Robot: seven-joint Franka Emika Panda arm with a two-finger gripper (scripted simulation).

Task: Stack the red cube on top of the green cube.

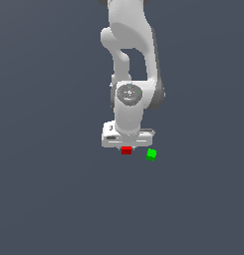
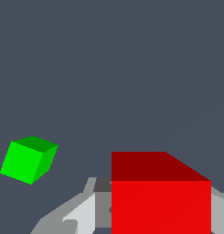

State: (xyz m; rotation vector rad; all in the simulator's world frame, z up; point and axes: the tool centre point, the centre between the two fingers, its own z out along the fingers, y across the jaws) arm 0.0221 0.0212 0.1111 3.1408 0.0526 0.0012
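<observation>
The red cube (image 1: 126, 150) sits right under the white gripper (image 1: 126, 147), between its fingers. In the wrist view the red cube (image 2: 161, 201) fills the space between the two grey fingers (image 2: 81, 215), which lie against its sides, so the gripper (image 2: 161, 219) is shut on it. The green cube (image 1: 151, 155) rests on the floor a short way toward the exterior view's right of the red cube, apart from it. It also shows in the wrist view (image 2: 29, 160), turned at an angle. I cannot tell whether the red cube is off the floor.
The white arm (image 1: 131, 55) rises straight up behind the gripper. The floor (image 1: 54, 199) is a plain dark grey surface with no other objects in view.
</observation>
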